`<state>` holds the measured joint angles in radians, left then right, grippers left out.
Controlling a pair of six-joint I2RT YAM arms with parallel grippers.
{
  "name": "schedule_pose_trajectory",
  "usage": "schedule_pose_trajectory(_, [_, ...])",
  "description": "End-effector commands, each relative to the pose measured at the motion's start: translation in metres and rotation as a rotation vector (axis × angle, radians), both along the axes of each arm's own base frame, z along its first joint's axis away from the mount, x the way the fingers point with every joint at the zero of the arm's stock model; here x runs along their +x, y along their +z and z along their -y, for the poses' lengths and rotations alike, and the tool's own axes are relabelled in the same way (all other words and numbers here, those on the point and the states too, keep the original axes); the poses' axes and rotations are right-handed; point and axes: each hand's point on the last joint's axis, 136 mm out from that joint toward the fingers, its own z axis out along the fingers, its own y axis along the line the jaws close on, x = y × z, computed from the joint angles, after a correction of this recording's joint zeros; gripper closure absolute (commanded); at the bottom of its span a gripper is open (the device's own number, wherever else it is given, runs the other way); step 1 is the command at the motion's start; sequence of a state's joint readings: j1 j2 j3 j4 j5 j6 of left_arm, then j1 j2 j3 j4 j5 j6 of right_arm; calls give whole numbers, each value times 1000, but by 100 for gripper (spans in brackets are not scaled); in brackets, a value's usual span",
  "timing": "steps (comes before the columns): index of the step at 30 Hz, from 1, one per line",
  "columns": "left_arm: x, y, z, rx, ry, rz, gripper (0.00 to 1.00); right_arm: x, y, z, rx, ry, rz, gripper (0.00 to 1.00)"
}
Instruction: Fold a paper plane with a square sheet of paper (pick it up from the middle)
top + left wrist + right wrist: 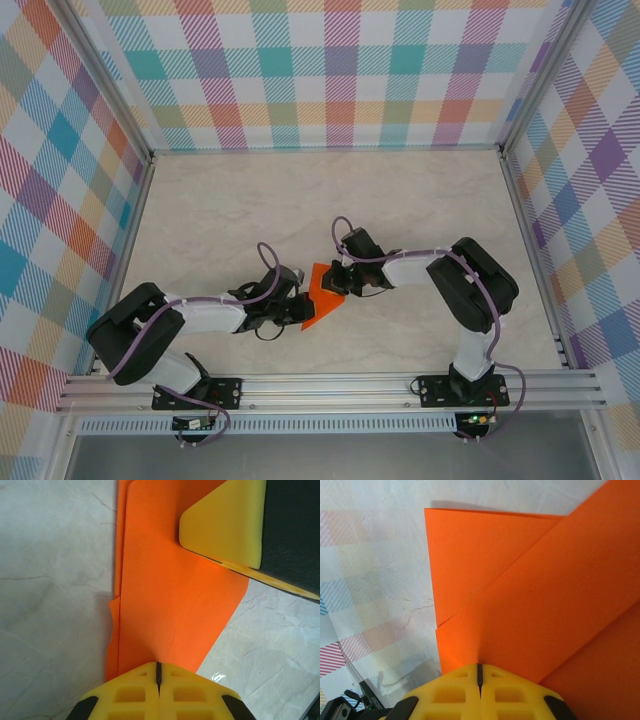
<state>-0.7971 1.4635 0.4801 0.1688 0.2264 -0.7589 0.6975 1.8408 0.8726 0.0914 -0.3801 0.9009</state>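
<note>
The orange paper [322, 296] is a folded, pointed shape lying between my two grippers near the middle of the table. In the left wrist view the paper [170, 590] shows layered edges along its left side. My left gripper [158, 672] is shut, with its closed fingertips pressing on top of the paper. The right gripper's yellow finger [225, 522] sits on the paper's far side. In the right wrist view the paper [535, 590] shows a diagonal folded flap, and my right gripper [479, 672] is shut, its tips resting on top of the paper. From above, the left gripper [298, 302] and right gripper [341, 283] flank the paper.
The pale marble tabletop [230, 210] stretches around the paper. Plaid walls [330, 70] enclose the back and both sides. An aluminium rail [330, 392] runs along the near edge by the arm bases.
</note>
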Motion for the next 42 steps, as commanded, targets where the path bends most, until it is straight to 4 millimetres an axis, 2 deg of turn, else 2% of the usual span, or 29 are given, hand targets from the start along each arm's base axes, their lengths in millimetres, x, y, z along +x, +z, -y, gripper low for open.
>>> schedule_pose_trajectory(1, [-62,-44,-52,210,-55,-237,100,-13,-45,30,-173,-37,-81,95])
schedule_pose_trajectory(6, [-72,-36,-58,211,-82,-247,97,-15,-50,35,-200,-45,-87,95])
schedule_pose_trajectory(12, [-75,-21,-59,189,-93,-231,95,-17,-50,36,-208,-40,-94,95])
schedule_pose_trajectory(18, [-62,19,-50,125,-75,-139,91,-17,-50,36,-212,-42,-98,94])
schedule_pose_trajectory(22, [-43,47,-26,9,-65,-74,88,-17,-51,35,-212,-39,-104,94])
schedule_pose_trajectory(26, [-27,57,1,-84,-86,-42,84,-16,-54,36,-219,-43,-108,94])
schedule_pose_trajectory(28, [-24,50,6,-78,-84,-58,83,-17,-55,36,-222,-44,-113,94])
schedule_pose_trajectory(31, [-24,25,-1,-4,-62,-111,83,-17,-55,37,-227,-44,-112,94])
schedule_pose_trajectory(36, [-44,-13,-22,88,-43,-217,83,-19,-54,41,-238,-43,-109,95])
schedule_pose_trajectory(40, [-66,-18,-42,117,-34,-268,80,-21,-51,45,-252,-30,-93,95])
schedule_pose_trajectory(42, [-73,-14,-53,125,-22,-257,80,-21,-49,46,-257,-9,-81,94])
